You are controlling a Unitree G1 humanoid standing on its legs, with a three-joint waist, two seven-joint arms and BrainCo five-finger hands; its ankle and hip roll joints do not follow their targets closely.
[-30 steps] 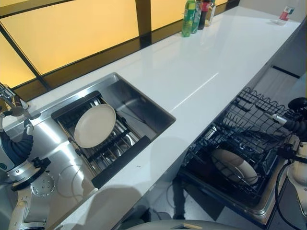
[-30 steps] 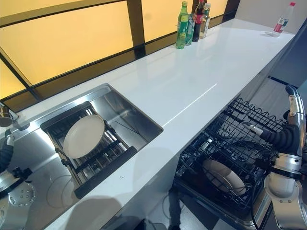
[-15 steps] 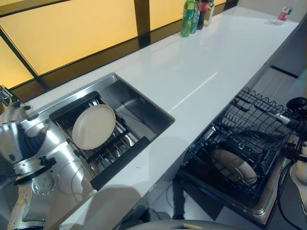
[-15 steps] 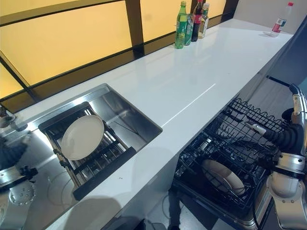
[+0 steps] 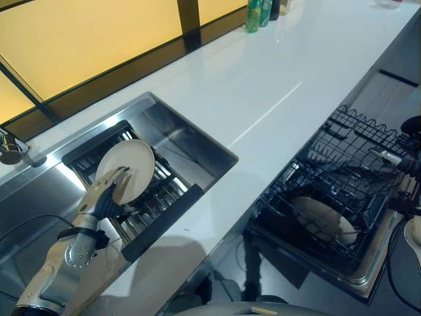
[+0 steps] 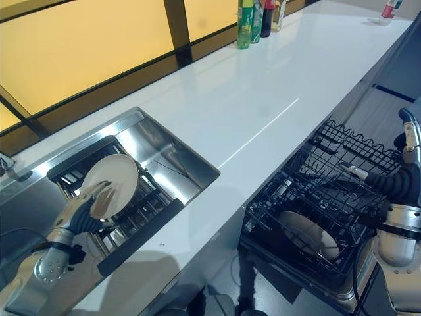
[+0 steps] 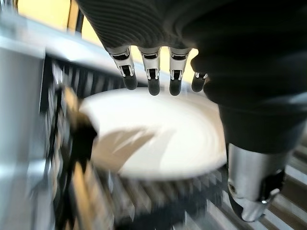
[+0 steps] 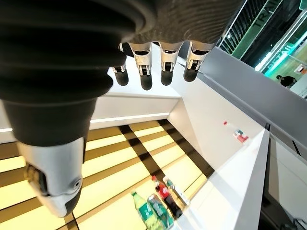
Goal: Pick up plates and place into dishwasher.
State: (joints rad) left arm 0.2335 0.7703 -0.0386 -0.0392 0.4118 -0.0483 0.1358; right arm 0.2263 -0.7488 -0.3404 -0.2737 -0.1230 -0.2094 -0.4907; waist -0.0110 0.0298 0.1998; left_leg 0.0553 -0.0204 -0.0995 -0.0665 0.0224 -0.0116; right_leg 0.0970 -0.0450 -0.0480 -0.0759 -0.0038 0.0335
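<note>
A cream plate leans in the black rack set in the steel sink. My left hand reaches over the plate's near edge with straight fingers, just above or touching it. In the left wrist view the fingertips hover over the plate, with the thumb apart from them. A second cream plate stands in the pulled-out dishwasher rack. My right hand hangs beside that rack; its fingers are straight and hold nothing.
A long white counter runs between the sink and the dishwasher. Several bottles stand at its far edge by the amber window. The faucet sits at the sink's left. A dark floor lies below the dishwasher rack.
My left arm has swung from the sink's left side to the plate in the rack, hand now over its edge. The camera has tipped down a little. The right hand stays put.
</note>
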